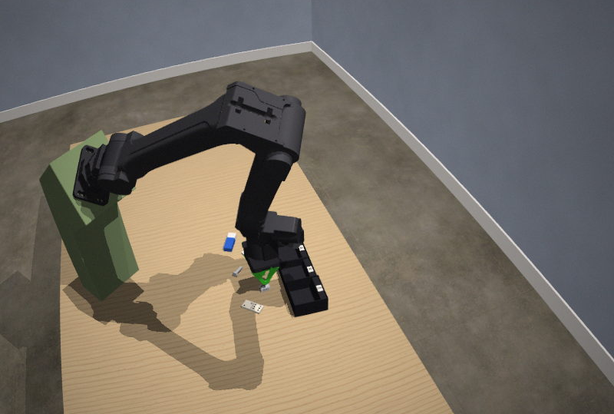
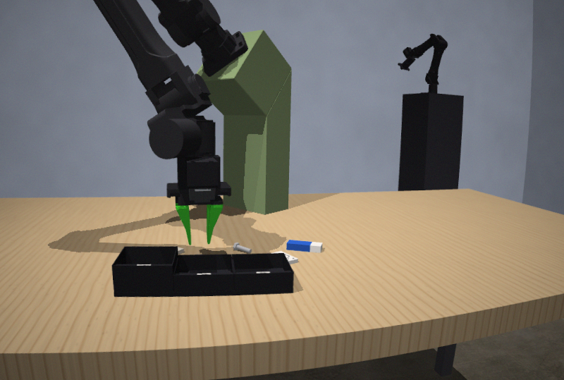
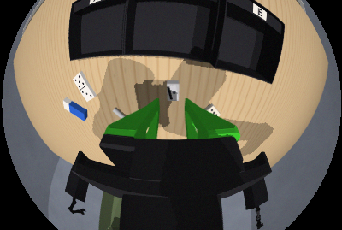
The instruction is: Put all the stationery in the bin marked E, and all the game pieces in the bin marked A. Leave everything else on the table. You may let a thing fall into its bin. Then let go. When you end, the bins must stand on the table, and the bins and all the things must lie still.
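Note:
My gripper (image 1: 265, 282) (image 2: 199, 242) (image 3: 171, 101) points straight down with its green fingers partly apart and nothing between them. It hangs low over a small grey block (image 1: 265, 289) (image 3: 173, 86) that lies on the table just in front of the fingertips. Three black bins stand in a row: A (image 1: 297, 253) (image 2: 261, 276) (image 3: 97, 33), K (image 3: 171, 25) and the taller E (image 1: 308, 304) (image 2: 143, 271) (image 3: 251, 42). A blue and white eraser (image 1: 229, 241) (image 2: 304, 244) (image 3: 74, 109), a white domino (image 2: 287, 256) (image 3: 84, 86) and a second domino (image 1: 252, 306) (image 3: 214, 111) lie on the table.
A grey bolt (image 1: 237, 270) (image 2: 242, 247) (image 3: 119, 112) lies left of the gripper. The green arm pedestal (image 1: 87, 220) (image 2: 259, 139) stands at the table's back. A black pillar (image 2: 430, 143) stands beyond the table. The bins sit near the table's right edge in the top view.

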`<move>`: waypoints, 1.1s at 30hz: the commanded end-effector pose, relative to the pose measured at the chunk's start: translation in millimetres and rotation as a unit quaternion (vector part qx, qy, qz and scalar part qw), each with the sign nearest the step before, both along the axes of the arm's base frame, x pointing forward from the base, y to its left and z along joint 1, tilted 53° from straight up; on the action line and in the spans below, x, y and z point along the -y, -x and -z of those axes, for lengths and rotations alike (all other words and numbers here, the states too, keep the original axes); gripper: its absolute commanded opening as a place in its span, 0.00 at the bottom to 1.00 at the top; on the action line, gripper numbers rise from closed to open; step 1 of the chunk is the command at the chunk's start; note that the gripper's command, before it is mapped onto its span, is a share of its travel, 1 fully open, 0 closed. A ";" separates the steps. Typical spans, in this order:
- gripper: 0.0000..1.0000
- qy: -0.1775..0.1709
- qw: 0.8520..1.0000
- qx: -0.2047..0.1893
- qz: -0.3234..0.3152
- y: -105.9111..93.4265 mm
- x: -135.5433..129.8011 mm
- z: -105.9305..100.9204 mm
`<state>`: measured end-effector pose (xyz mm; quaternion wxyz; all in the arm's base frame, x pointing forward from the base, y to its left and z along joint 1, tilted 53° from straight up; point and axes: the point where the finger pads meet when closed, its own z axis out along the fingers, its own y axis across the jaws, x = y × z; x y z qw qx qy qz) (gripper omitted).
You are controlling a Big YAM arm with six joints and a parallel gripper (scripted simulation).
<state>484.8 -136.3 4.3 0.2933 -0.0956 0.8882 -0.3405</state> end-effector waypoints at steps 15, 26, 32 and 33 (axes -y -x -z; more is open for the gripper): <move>0.30 0.005 1.000 -0.012 -0.009 -10.9 4.8 14.3; 0.30 0.006 1.000 -0.009 0.001 -10.6 19.5 22.2; 0.30 0.006 1.000 -0.009 0.001 -12.3 23.8 25.9; 0.30 0.006 1.000 -0.011 0.001 -9.9 23.8 27.3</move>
